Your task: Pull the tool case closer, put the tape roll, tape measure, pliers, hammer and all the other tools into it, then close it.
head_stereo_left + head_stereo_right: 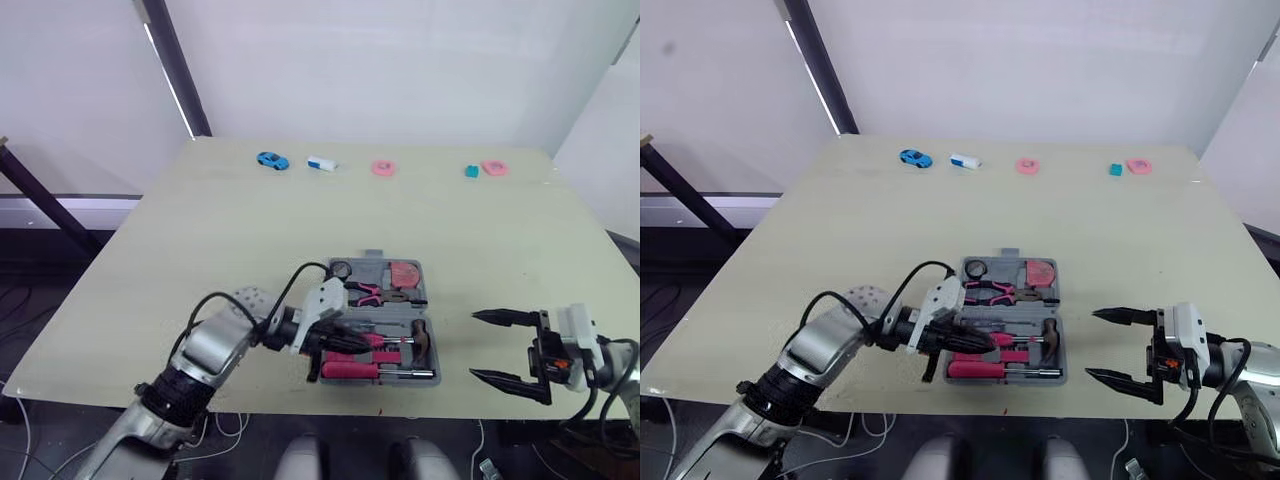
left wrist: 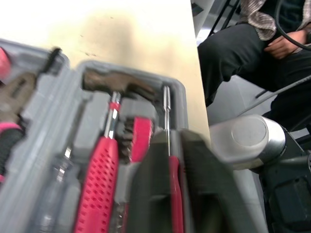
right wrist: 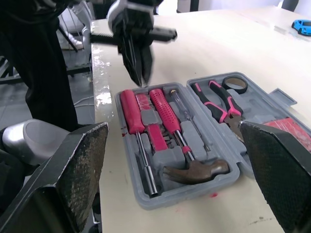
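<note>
The tool case (image 3: 170, 196) lies open and flat on the desk (image 1: 250, 230), close to the near edge and about midway along it. Its 2 halves are both filled.

- **Far half:** it holds the black tape roll (image 3: 235, 91), the pink-handled pliers (image 3: 232, 114) and the pink tape measure (image 1: 404, 272), each in its own recess.
- **Near half:** it holds the hammer (image 3: 194, 171), whose red grip points toward the case's left end. The red-handled screwdriver (image 3: 131, 114) lies along the case's front wall. A thin clear-handled screwdriver (image 3: 187, 119) lies on the hammer's hinge side.

The left gripper (image 1: 975, 340) hangs over the left end of the near half, above the red handles. Its fingers (image 3: 138, 63) are drawn close together, leaving only a narrow slit. A strip of the screwdriver's red handle shows through that slit in the left wrist view. I cannot tell whether the fingers touch the handle.

The right gripper (image 1: 474, 346) is level with the near half, to the right of the case and apart from it. Its fingers are spread wide and hold nothing.

Well beyond the case, 5 small items sit in a row by the desk's far edge:
- a blue toy car (image 1: 272, 160)
- a white-and-blue block (image 1: 322, 163)
- a pink ring (image 1: 383, 168)
- a teal block (image 1: 471, 171)
- a pink piece (image 1: 493, 167)

Off the desk, past the case's hammer-head end, a person in dark trousers (image 2: 243, 58) is seated.
</note>
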